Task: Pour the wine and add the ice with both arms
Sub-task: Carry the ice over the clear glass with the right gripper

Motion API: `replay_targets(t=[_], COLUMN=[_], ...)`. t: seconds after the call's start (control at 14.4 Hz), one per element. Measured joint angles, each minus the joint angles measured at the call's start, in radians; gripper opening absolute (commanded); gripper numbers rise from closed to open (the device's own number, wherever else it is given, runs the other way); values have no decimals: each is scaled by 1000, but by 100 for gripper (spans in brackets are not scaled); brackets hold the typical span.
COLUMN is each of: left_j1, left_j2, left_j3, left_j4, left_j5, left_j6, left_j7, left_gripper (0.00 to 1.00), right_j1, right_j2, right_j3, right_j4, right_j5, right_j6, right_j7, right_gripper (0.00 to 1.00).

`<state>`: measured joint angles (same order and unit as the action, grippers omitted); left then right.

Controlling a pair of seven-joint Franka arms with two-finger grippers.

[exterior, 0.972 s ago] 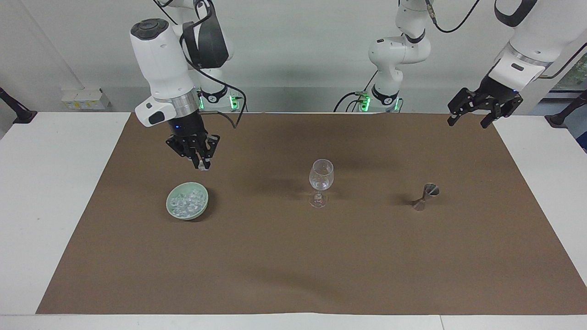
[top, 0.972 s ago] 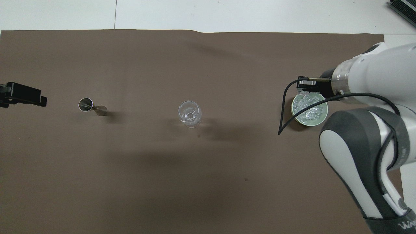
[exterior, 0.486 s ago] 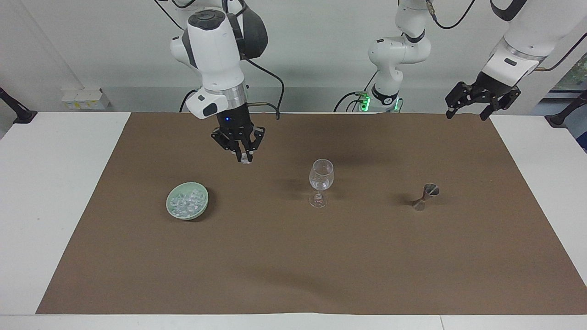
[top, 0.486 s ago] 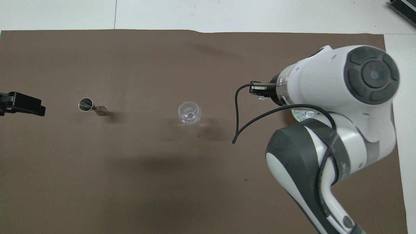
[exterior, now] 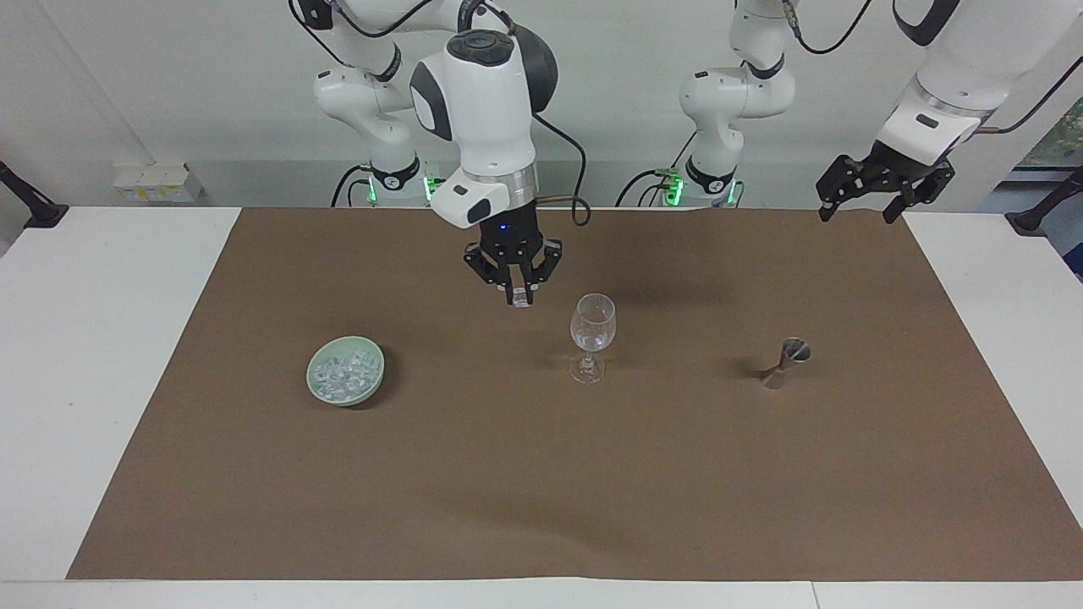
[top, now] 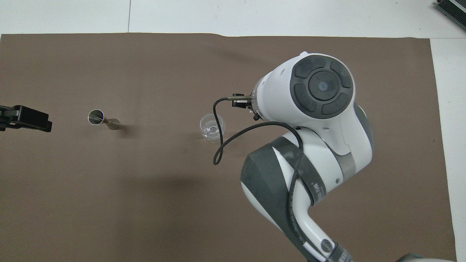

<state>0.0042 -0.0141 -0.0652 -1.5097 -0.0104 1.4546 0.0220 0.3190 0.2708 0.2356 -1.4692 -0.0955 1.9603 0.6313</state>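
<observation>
From the facing view we see the right gripper (exterior: 521, 298) raised over the brown mat (exterior: 541, 474), fingertips pinched on an ice chunk (exterior: 522, 301), between the wine glass (exterior: 592, 337) and the green bowl (exterior: 345, 382) heaped with ice (exterior: 342, 372). The left gripper (exterior: 871, 190) waits with jaws spread near the jigger (exterior: 785, 362). Overhead, the right arm (top: 313, 120) hides the bowl; white table (top: 255, 16) edges the mat.

Right gripper (exterior: 520, 298) pinched; left gripper (exterior: 871, 191) seemingly spread.
</observation>
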Motion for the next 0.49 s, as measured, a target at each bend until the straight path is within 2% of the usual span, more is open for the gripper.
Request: replay_targets(t=[0.49], left_j1=[0], left_j2=[-9], left_j3=[5], left_j4=[0], left_j5=[0], left_j6=[0], left_j7=[0], left_gripper=[100], right_j1=[95], right_j2=[21], right_j3=[0], right_j4=[57], right_j5=[-2], right_j6=[-2], right_j7=[26], right_gripper=[0])
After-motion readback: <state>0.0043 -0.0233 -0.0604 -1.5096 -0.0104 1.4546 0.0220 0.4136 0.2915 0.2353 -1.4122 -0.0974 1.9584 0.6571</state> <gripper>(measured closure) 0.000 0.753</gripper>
